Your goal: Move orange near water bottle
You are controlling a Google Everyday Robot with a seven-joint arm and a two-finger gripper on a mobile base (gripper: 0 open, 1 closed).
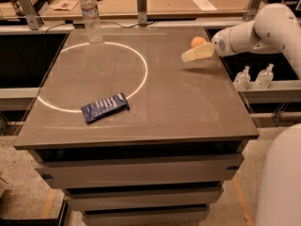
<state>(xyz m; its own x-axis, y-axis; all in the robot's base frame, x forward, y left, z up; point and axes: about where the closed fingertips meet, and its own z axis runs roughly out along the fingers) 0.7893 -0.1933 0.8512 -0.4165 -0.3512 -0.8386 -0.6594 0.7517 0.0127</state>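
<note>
The orange [197, 42] sits on the grey table [188, 102] near its far right corner. The water bottle [91, 16], clear with a white cap, stands upright at the far left of the table, far from the orange. My gripper [187, 56] comes in from the right on a white arm and hovers just in front of and slightly left of the orange, partly hiding its lower edge. Nothing shows in its hold.
A blue snack packet [105, 107] lies at the front left of the table. A bright ring of light [141, 65] marks the table's left half. Two small nozzle bottles [254, 76] stand on a shelf to the right. A wooden bench runs behind.
</note>
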